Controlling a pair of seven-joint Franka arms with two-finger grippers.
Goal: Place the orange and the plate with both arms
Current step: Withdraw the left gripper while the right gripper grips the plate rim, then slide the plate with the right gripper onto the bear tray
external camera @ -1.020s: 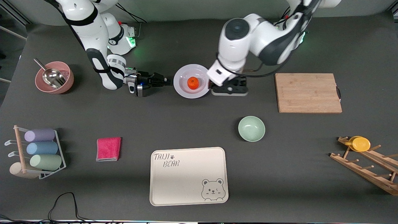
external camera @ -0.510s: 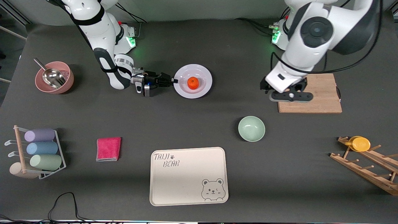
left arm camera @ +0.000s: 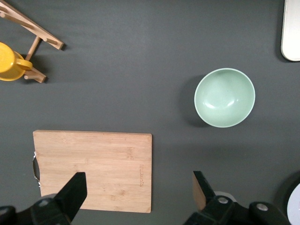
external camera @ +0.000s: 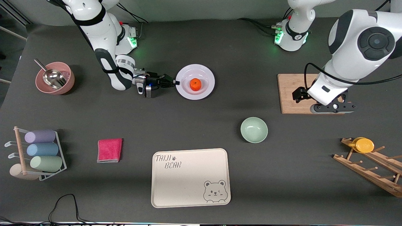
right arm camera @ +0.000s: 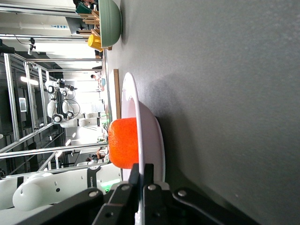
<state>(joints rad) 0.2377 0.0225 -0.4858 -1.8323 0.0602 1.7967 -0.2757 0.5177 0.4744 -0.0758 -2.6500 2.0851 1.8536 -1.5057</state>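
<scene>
Left arm swung away from the plate (external camera: 204, 91) since a second ago; left gripper (left arm camera: 138, 194) now hangs over the cutting board (external camera: 293, 94), fingers (left arm camera: 72, 192) spread wide, nothing between them. Right gripper (external camera: 173, 82) now pinched shut on the plate's rim at the edge toward the right arm's end of the table; the right wrist view shows the rim (right arm camera: 136, 140) between the closed fingertips. The plate and the orange (external camera: 195, 84) haven't moved; the orange sits at the plate's centre. Green bowl (external camera: 254, 129) nearer the camera. In the front view the left gripper's fingers are partly hidden under the wrist. Tray (left arm camera: 291, 33) cut off in the left wrist view.
</scene>
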